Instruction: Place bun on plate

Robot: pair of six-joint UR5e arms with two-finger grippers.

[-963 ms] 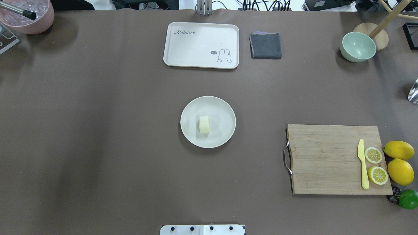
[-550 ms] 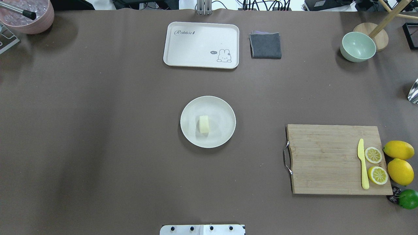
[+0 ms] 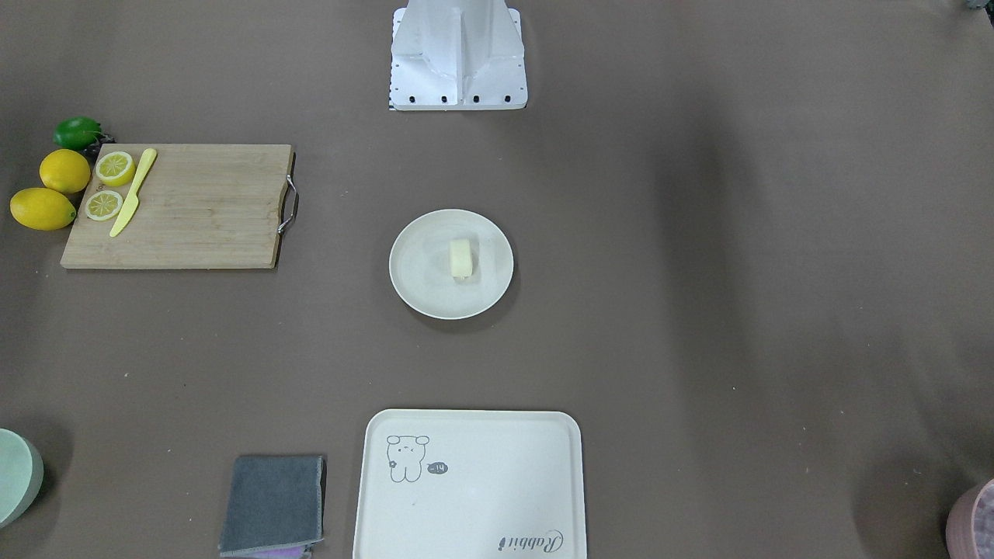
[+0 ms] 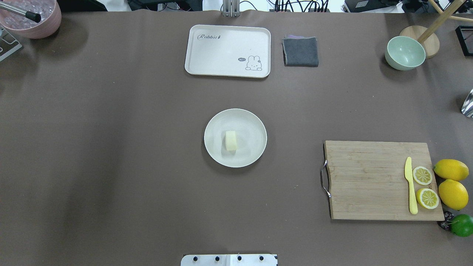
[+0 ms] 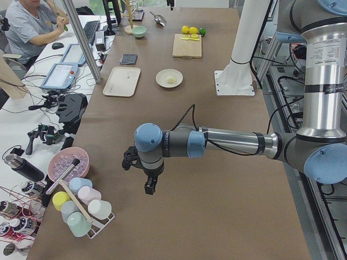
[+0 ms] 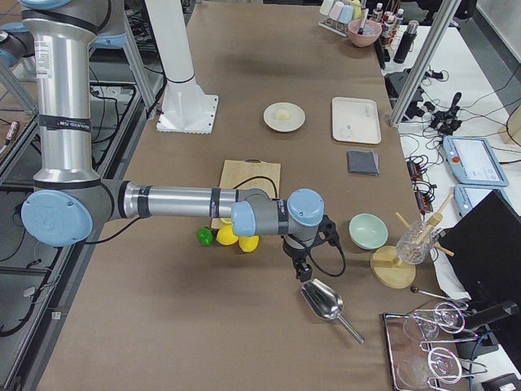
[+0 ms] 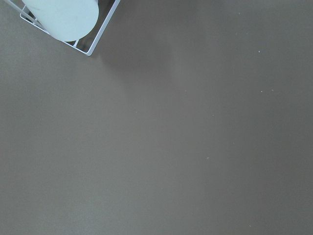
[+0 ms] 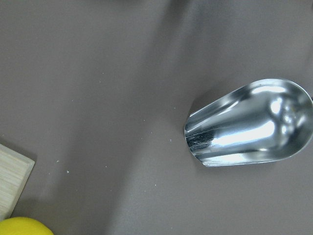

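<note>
Bun [image 4: 231,140] is being carried by the plate [image 4: 251,125], lying on its side close to the plate's middle, at the centre of the brown table [image 4: 111,147]. From across the table the bun [image 3: 461,258] is being shown well inside the plate's rim [image 3: 419,272].

The left gripper [image 5: 150,187] is being held above bare table near the robot's left end, fingers pointing down, with a rack of pastel cups [image 5: 81,208] nearby and the plate well apart from it. Only the side view is showing it, so whether it is wide or narrow cannot be told.

The right gripper [image 6: 302,270] is being held well above the table near its other end, just beside a metal scoop [image 6: 323,303] and near the whole lemons [image 6: 238,238]. Its opening cannot be told either.

A cutting board [image 4: 369,181] is being occupied by a yellow knife [image 4: 410,188] and two lemon halves [image 4: 422,175]. A cream tray [image 4: 221,51] and a grey cloth [image 4: 300,51] are lying beyond the plate.
</note>
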